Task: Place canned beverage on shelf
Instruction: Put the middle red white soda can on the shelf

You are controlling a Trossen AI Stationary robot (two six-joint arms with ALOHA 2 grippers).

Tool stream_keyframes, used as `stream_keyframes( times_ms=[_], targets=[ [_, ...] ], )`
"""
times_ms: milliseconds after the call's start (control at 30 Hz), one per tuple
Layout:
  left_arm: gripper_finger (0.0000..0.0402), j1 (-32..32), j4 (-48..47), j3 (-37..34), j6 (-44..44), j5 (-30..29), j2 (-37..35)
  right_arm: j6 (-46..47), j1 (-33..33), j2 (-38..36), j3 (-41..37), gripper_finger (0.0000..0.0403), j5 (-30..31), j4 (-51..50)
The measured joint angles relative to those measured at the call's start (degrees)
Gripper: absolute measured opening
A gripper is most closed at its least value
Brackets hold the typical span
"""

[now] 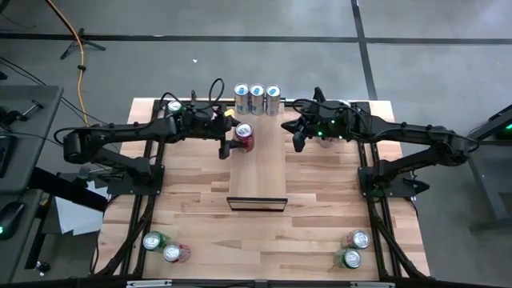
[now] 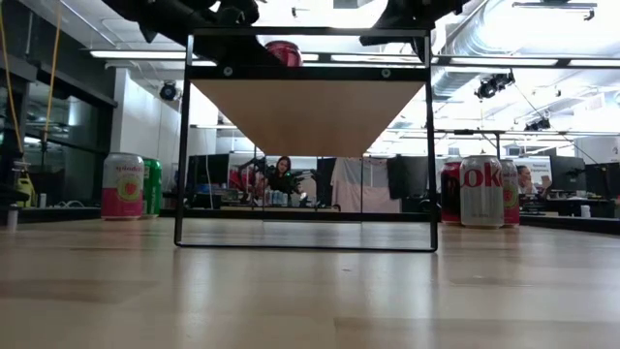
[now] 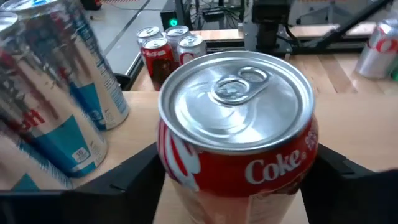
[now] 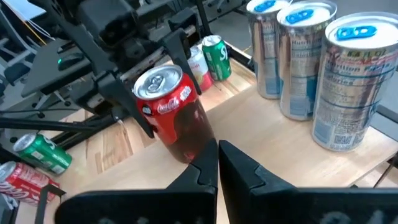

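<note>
I have the red Coke can (image 1: 244, 137) standing upright on the shelf (image 1: 258, 172), toward the shelf's far end and near its left edge, and it sits right between the fingers of my left pincer (image 1: 232, 141). In the left wrist view the two dark fingers (image 3: 134, 177) stand on either side of the can's body, spread about as wide as the can itself; I cannot tell whether they are touching its wall or just clear of it, so I won't call it held or let go. I judge this to be the set-down step: the can already rests on the pale panel, and what the next move calls for is clear daylight between fingers and can on both sides, then a straight pull back toward the left arm's own side without dragging or tipping the can. Just beyond the pincer, at the far end of the shelf, stand three tall silver-and-blue cans (image 1: 257, 99) in a row, close enough that a careless swing forward could knock them. My right pincer (image 1: 298, 136) waits across the shelf from the can with its fingers pressed together and nothing in them, hanging over the worktop (image 1: 320, 208) near the shelf's right edge. Farther off, another can (image 1: 174, 106) stands behind the left arm, and two pairs of cans (image 1: 164, 246) sit at the worktop's near corners, well apart from the work. The shelf's dark frame (image 1: 257, 204) is at its near end.
</note>
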Motion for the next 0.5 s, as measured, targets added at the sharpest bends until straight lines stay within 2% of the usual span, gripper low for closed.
stream_keyframes(
  times_ms=[167,333,500],
  targets=[
    [0.0190,0.0,0.3,0.0,-4.7,-3.3,-0.1,-1.9,0.4,-0.2,0.0,0.0000,0.0,3.3],
    [0.0190,-1.1,0.0,0.0,-10.0,-10.7,-0.9,-3.4,0.4,-0.3,0.0,0.0000,0.0,4.7],
    [0.0200,-5.4,0.3,0.0,-11.2,-22.9,-1.3,-4.6,0.4,-0.3,0.0,0.0000,0.1,5.1]
  ],
)
